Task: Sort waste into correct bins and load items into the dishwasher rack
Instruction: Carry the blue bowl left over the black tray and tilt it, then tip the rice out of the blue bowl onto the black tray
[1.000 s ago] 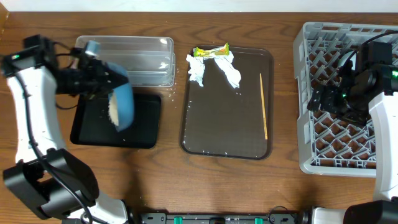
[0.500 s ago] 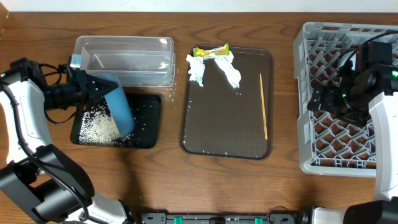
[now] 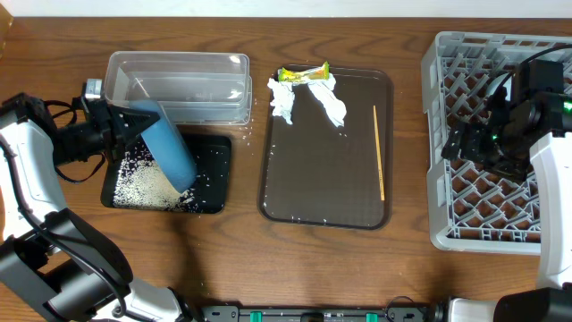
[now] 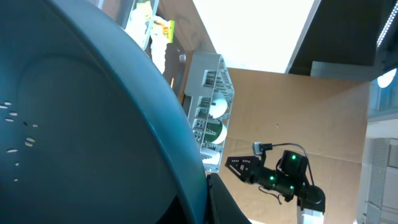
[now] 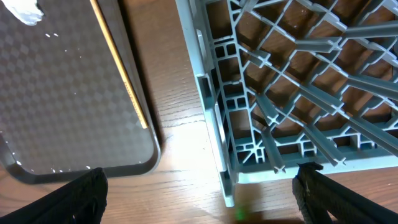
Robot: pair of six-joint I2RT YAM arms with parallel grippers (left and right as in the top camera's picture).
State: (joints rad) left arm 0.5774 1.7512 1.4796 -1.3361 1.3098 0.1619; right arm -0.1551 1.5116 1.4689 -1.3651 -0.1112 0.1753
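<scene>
My left gripper (image 3: 119, 131) is shut on the rim of the large light blue dish (image 3: 170, 149) and holds it tipped steeply over the shallow black tray (image 3: 217, 179). White rice grains (image 3: 141, 183) lie heaped in that tray. In the left wrist view the dish (image 4: 93, 124) fills about the left half of the frame, with a few grains stuck to it and my finger (image 4: 206, 204) at its rim. My right gripper (image 3: 465, 143) is open and empty above the left edge of the grey rack (image 3: 487, 72); its wide-spread fingers (image 5: 200, 186) show in the right wrist view.
The clear tub (image 3: 179, 85) stands behind the black tray. The brown serving tray (image 3: 313, 179) holds two crumpled tissues (image 3: 284, 100), a yellow-green wrapper (image 3: 304, 73) and the wooden stick (image 3: 379, 152). The stick (image 5: 118, 68) and rack edge (image 5: 217, 118) also show in the right wrist view.
The left arm drew back to the left and tipped the blue dish further. The rice slid out of the dish into the black tray. The right arm has not moved.
</scene>
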